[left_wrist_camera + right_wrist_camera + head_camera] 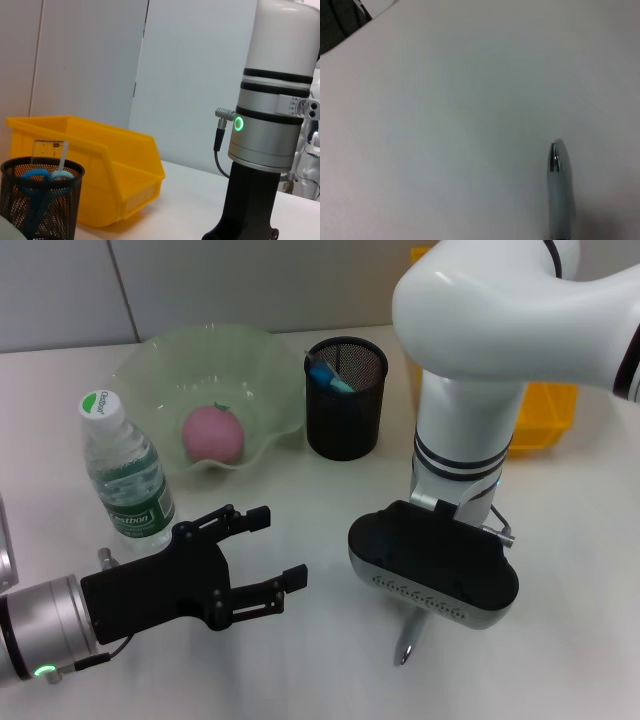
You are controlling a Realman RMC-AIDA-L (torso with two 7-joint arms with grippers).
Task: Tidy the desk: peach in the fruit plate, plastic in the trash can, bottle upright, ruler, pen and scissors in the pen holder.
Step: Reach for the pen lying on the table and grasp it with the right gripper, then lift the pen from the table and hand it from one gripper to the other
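The right hand (432, 585) hangs low over the pen (408, 642), which lies flat on the bench (580, 570); I cannot tell how its fingers stand (its body hides them). The left hand (268, 552) waits near the bottle (125, 472), fingers apart. The smooth round pen may roll or slip away if pinched off-centre.

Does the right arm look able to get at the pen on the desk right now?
Yes. The right gripper is already low over the pen, which lies on bare desk with nothing beside it. The left gripper, open, sits off to the side.
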